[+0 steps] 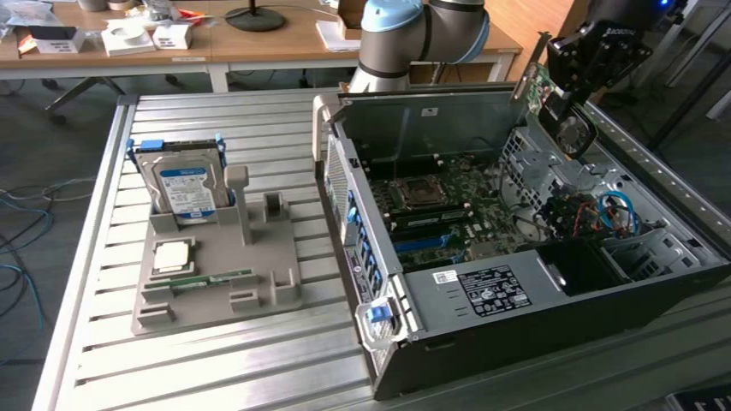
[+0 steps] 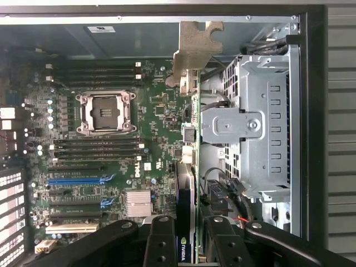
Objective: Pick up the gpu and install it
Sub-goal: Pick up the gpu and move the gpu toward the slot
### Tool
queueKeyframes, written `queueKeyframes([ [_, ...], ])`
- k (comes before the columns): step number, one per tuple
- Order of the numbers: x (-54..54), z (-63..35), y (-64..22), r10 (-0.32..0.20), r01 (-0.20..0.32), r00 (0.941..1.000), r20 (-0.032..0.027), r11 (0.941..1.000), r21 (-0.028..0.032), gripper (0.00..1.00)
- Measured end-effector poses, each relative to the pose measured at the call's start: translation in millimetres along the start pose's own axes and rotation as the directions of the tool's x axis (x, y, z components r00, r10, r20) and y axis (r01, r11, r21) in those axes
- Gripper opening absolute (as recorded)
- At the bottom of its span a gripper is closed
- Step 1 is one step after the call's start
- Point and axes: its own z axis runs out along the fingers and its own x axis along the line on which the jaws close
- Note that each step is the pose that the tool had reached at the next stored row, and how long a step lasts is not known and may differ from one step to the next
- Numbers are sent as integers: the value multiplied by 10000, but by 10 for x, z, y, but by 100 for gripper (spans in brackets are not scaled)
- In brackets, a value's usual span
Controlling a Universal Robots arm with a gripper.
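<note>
The tool (image 1: 573,86) is clamping the gpu (image 1: 570,130), a light, stiff, fragile card, edgewise, hanging it over the case (image 1: 480,291) below.

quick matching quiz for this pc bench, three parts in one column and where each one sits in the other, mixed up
Things:
1. gpu
2. hard drive
3. memory stick

Places:
A. lying on the grey tray
B. held by the gripper above the open case
C. standing upright in the grey tray's holder

Pairs: 1-B, 2-C, 3-A
</note>
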Motion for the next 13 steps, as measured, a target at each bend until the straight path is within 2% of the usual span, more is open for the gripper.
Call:
queueKeyframes([
  [5, 71, -1, -3, -2, 2, 10000, 3, 10000, -1, 26],
  [13, 389, -8, -20, -3, 3, 10000, 28, 10000, -2, 26],
])
